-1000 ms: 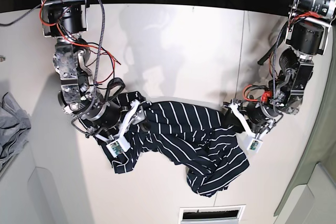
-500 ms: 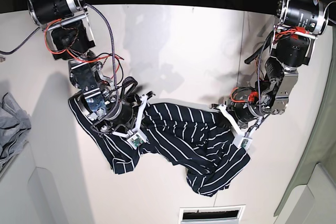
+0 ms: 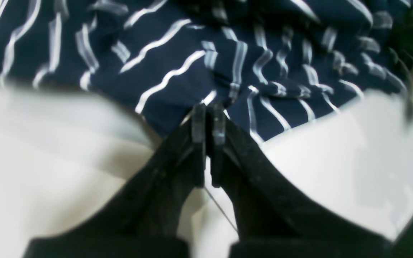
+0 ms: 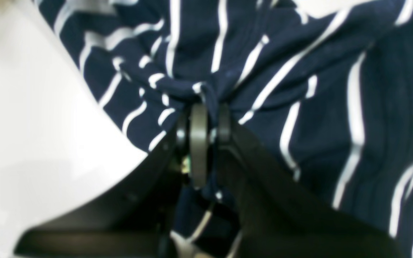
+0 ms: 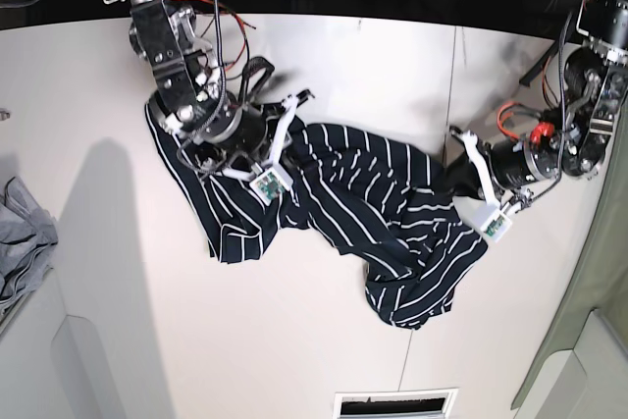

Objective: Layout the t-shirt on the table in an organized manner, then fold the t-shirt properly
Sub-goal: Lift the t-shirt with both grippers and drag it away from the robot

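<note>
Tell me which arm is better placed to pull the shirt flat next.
Probably both: the right gripper and the left gripper are each shut on the t-shirt at opposite ends, so pulling apart should spread it.

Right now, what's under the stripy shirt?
The white table shows all around the shirt. Whatever is beneath its bunched folds is covered. Both grippers, left and right, pinch its cloth.

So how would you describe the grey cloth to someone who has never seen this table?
Start at the big white table, where a dark navy t-shirt with white stripes lies rumpled across the middle. Look off the table's edge at the left side of the base view: the grey cloth is crumpled there, plain, unstriped and untouched.
</note>
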### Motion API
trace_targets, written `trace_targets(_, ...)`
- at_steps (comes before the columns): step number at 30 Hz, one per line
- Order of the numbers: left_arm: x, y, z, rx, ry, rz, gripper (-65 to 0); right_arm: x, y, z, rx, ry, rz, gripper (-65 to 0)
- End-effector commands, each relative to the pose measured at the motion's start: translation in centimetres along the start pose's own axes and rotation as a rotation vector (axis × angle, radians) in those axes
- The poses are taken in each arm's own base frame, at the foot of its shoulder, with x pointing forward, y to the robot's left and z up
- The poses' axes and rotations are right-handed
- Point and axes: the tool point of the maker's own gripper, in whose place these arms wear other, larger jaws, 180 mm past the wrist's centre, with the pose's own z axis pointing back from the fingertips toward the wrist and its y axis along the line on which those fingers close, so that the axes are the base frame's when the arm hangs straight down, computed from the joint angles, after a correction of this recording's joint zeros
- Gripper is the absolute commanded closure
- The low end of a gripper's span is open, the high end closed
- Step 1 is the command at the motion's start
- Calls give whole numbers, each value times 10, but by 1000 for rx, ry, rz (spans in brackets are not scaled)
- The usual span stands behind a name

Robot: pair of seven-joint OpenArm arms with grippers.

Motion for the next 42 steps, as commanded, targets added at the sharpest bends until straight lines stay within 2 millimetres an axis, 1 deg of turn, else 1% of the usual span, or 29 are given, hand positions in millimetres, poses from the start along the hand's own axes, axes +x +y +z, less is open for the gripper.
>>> trace_targets(1, 16, -1, 10, -2, -54, -26, 0, 10, 3, 5, 3, -46, -3, 0)
trace_targets(3, 7, -15, 19, -18, -51, -30, 0, -4, 18, 13, 19, -33, -20, 0)
trace_targets(5, 4, -21, 27, -15, -61, -22, 0, -14, 29, 19, 33, -25, -36, 0)
trace_targets(7, 5, -19, 33, -1, -72, -19, 0, -20, 35, 21, 40, -17, -46, 0)
trace_targets(8, 7, -17, 35, 8, -78, -21, 0, -21, 35, 21, 39, -16, -45, 0)
trace_targets(9, 9, -13, 37, 19, -75, -24, 0, -20, 34, 21, 35, -17, -44, -21)
trace_targets(10, 11, -9, 40, 30, -68, -30, 0, -17, 33, 22, 32, -24, -42, -108)
trace_targets(11, 14, -7, 44, 38, -63, -40, -57, -12, 30, 23, 25, -36, -40, -194)
trace_targets(12, 17, -5, 47, 41, -60, -55, -132, -6, 29, 24, 20, -51, -35, -265)
trace_targets(13, 23, -5, 51, 42, -68, -73, -198, 1, 27, 26, 16, -70, -29, -316)
trace_targets(14, 30, -3, 55, 51, -84, -86, -249, 9, 26, 29, 13, -90, -24, -340)
trace_targets(15, 38, -1, 59, 61, -107, -91, -275, 17, 26, 32, 12, -115, -26, -343)
trace_targets(18, 65, 6, 71, 93, -177, -121, -280, 43, 24, 40, 10, -187, -30, -343)
trace_targets(21, 87, 11, 72, 103, -227, -143, -280, 58, 19, 42, -12, -224, -42, -343)
trace_targets(23, 96, 10, 68, 107, -246, -169, -280, 65, 17, 41, -19, -239, -57, -343)
trace_targets(25, 99, 11, 58, 139, -246, -208, -280, 74, 14, 39, -26, -259, -80, -343)
trace_targets(28, 100, 11, 34, 179, -233, -357, -280, 85, 6, 33, -43, -278, -108, -343)
trace_targets(29, 101, 9, 25, 176, -230, -406, -280, 86, 1, 30, -52, -276, -117, -343)
trace_targets(32, 95, 4, -3, 159, -190, -553, -280, 77, -13, 24, -82, -247, -146, -343)
trace_targets(36, 83, 15, -31, 172, -86, -691, -280, 54, -31, 23, -121, -198, -204, -343)
trace_targets(39, 70, 4, -44, 85, -25, -785, -280, 43, -43, 26, -142, -171, -253, -343)
trace_targets(42, 69, -7, -51, 54, -22, -830, -280, 37, -53, 30, -159, -172, -301, -343)
